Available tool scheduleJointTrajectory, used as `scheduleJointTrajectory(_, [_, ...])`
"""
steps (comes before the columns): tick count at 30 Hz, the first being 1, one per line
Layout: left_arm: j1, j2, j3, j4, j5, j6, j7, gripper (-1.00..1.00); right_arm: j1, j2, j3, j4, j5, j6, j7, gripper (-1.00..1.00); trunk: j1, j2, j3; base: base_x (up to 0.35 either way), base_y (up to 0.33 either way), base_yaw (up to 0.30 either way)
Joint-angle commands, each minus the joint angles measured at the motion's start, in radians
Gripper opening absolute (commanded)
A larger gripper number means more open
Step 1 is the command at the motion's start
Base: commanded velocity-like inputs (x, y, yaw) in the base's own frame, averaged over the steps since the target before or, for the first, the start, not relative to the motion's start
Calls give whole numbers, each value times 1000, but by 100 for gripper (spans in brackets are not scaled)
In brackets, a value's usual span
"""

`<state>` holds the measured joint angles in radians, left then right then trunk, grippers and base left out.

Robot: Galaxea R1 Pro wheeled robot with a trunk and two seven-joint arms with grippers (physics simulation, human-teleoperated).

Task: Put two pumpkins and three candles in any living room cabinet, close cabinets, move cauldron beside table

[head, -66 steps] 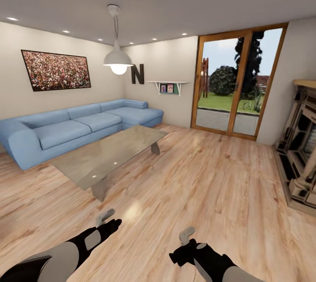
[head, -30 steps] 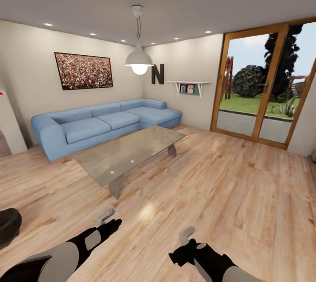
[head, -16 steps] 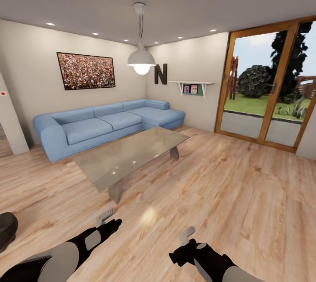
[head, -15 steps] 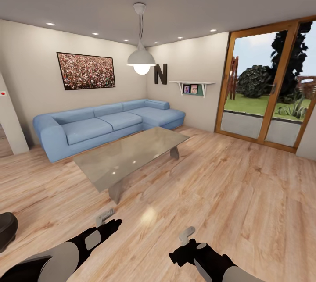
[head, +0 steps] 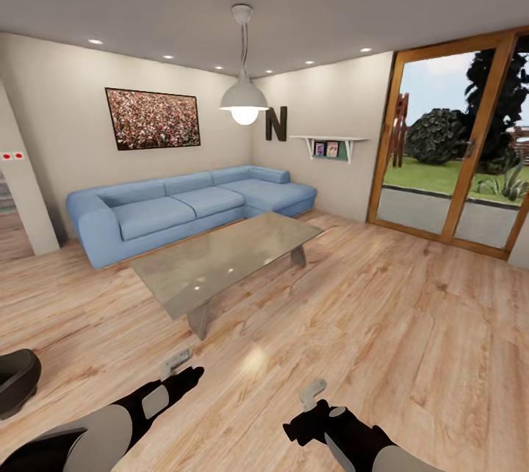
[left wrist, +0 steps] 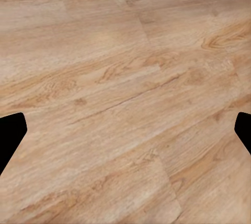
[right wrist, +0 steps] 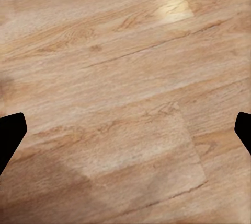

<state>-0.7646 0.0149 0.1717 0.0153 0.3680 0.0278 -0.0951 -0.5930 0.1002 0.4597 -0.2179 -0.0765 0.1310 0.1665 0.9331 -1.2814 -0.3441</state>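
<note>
The black round-bellied cauldron [head: 15,382] stands on the wood floor at the head view's far left edge, partly cut off. The low coffee table [head: 220,263] with its glossy grey-brown top stands ahead in mid-room, well apart from the cauldron. My left gripper [head: 176,363] and right gripper [head: 314,393] hang low in front of me over bare floor. Both are open and empty, as the wide-apart black fingertips in the left wrist view [left wrist: 11,132] and the right wrist view [right wrist: 11,132] confirm. The pumpkins, candles and cabinet are out of view.
A blue corner sofa [head: 184,208] runs along the back wall behind the table. Glass doors in a wooden frame [head: 455,156] fill the right side. A pendant lamp [head: 244,101] hangs over the table. A wall corner [head: 26,193] stands at the left.
The camera has turned left, so the whole room slides right in the picture and the cauldron comes into view at the left edge. Both arms keep their pose.
</note>
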Motion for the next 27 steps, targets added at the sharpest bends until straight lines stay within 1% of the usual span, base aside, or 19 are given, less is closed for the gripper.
scheduleJointTrajectory(1, [-1,0,8,2,3,3,-5,100,-1,0,5,-1,-8,5,1,100,0,-1,-1,0,0,18])
scheduleJointTrajectory(10, [-1,0,8,2,4,3,-5,100,-1,0,5,-1,-8,5,2,100,0,-1,-1,0,0,5])
scheduleJointTrajectory(20, [-1,0,8,2,4,3,-5,100,-1,-1,5,-1,-8,5,2,100,0,-1,11,2,0,0])
scheduleJointTrajectory(27, [-1,0,8,2,3,3,-5,100,-1,0,4,-1,-8,5,1,100,0,-1,12,142,0,0])
